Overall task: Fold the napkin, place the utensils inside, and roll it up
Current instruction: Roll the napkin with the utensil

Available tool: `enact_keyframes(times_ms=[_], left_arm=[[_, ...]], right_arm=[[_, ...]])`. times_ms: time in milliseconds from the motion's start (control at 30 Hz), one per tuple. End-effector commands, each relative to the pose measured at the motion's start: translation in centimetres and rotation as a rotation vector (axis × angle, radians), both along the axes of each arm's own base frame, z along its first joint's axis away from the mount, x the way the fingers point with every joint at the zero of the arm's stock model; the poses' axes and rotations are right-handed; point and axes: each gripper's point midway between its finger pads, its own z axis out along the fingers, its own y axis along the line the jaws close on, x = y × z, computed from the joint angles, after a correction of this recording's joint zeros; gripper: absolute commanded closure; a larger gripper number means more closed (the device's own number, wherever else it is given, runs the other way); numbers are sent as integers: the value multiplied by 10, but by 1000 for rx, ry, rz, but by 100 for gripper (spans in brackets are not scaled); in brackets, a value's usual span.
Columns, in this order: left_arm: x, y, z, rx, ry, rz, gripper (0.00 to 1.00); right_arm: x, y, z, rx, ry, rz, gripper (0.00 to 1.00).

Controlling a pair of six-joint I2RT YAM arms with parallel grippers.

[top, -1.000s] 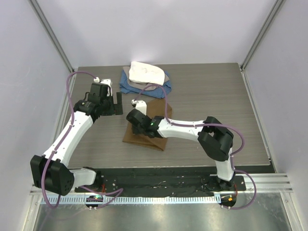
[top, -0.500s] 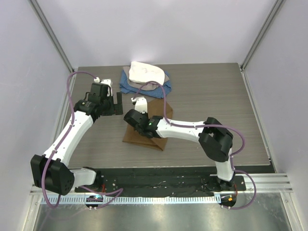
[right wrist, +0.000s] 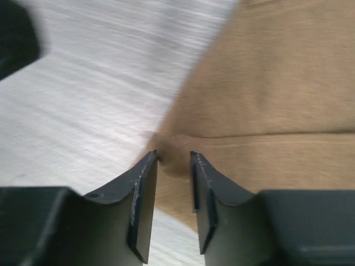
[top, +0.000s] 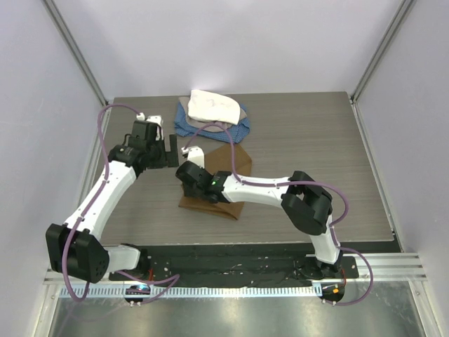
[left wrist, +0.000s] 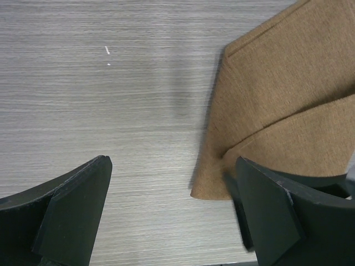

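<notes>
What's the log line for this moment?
napkin: folded | left pincer: open, over table at napkin edge | right pincer: narrowly apart at napkin edge, grip unclear | spoon: unseen

Napkin [top: 224, 161] partly under R arm [top: 259, 188] (top view); cut off in L wrist view; R wrist blurred.

The left gripper [left wrist: 172, 185] stands wide open. The right arm [top: 259, 189] reaches leftward, with the right gripper [right wrist: 173, 158] narrowly parted.

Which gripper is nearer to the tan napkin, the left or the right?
Right. The right gripper is at the edge of the napkin, its tips by the fold. The left gripper hangs wide open over the table beside that edge, apart from it.
</notes>
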Motion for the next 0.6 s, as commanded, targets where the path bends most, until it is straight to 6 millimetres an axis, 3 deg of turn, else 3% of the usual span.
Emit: enact_keyframes(times_ms=[0, 67, 233, 300, 333, 433, 500, 567], left_arm=[[8, 10, 8, -19, -43, 46, 0], [12, 15, 12, -49, -61, 71, 0], [13, 8, 10, -192, -62, 118, 0], [9, 2, 1, -232, -52, 126, 0], [8, 1, -2, -257, -46, 146, 0], [-1, -1, -16, -286, -27, 169, 0], [-8, -1, -28, -301, -7, 196, 0], [-13, 0, -37, -321, 1, 224, 0]], right_arm=[[-18, 23, 48, 188, -34, 116, 55], [-21, 25, 73, 278, -77, 135, 33], [-30, -3, 93, 283, -115, 144, 30], [-33, -17, 85, 256, -117, 129, 31], [-31, -24, 91, 257, -133, 118, 32], [-29, -33, 78, 218, -130, 120, 42], [-23, -34, 71, 200, -128, 116, 57], [-19, -33, 61, 175, -122, 114, 64]])
